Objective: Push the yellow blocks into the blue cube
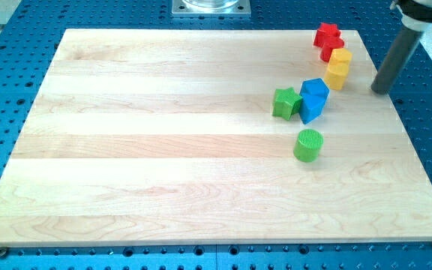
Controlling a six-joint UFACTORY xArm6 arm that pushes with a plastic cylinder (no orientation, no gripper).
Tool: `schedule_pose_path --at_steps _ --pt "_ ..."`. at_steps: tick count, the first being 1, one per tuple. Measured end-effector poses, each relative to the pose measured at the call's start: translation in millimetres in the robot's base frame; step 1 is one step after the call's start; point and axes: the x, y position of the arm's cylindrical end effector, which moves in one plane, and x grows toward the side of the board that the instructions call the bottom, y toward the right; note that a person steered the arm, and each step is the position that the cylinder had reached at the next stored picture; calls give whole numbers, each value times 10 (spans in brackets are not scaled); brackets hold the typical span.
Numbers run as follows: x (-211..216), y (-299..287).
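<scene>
A yellow block (338,68), two stacked-looking hexagonal pieces, lies at the view's upper right. Just below-left of it sits the blue cube (314,90), touching a second blue block (311,108) below it. A small gap separates the yellow block from the blue cube. My tip (381,91) rests on the board to the right of the yellow block, about a block's width away, touching nothing.
A red round block (327,39) touches the yellow block's top. A green star block (286,103) sits against the blue blocks' left. A green cylinder (308,145) stands below them. The board's right edge (407,120) is close to my tip.
</scene>
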Motion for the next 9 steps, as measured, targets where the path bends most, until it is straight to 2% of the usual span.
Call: schedule_pose_path --at_steps 2,3,4,5,6,7,9 --pt "-199 -893" --pt "-196 -550" --pt "-514 -323" --pt "-800 -652" --pt "-756 -1218" --pt "-589 -1250" --pt "-500 -808"
